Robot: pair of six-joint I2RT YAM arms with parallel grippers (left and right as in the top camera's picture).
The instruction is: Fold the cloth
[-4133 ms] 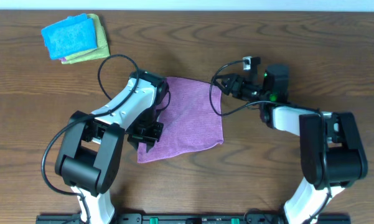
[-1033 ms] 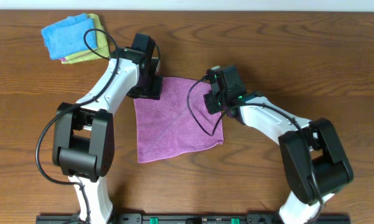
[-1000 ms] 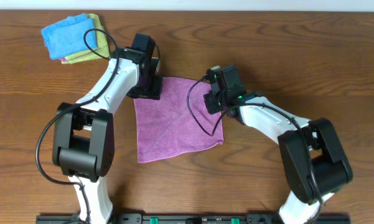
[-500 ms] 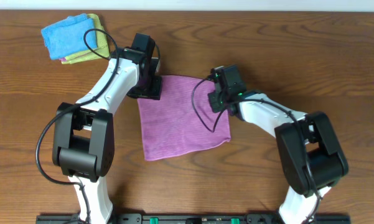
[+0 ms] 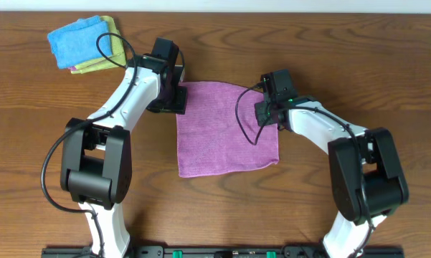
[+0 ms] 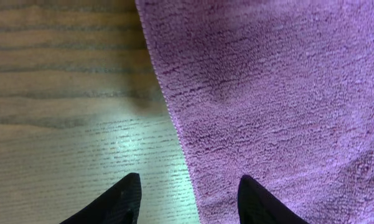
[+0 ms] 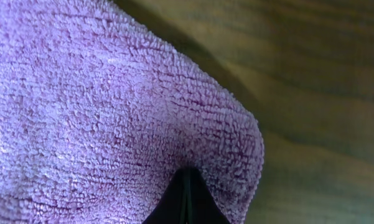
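Aside, blue cloth (image 5: 79, 39) atop yellow-green cloth (image 5: 116, 43); purple cloth (image 5: 226, 132) well apart.

Dark brown wooden desk (image 5: 358, 50) with grain that ran side to side, a narrow pale strip (image 5: 215, 5) along its far edge, a black rail (image 5: 201, 252) at the near edge, a soft sheen of light (image 6: 124, 146) on the wood

The left arm (image 5: 133, 89) and right arm (image 5: 319, 129) match: white rounded shells between bulky black joint housings. A thin black cable (image 5: 104, 43) loops off each wrist. The left claw (image 6: 190, 199) shows two black pointed tips, the right claw (image 7: 187, 196) one black wedge.
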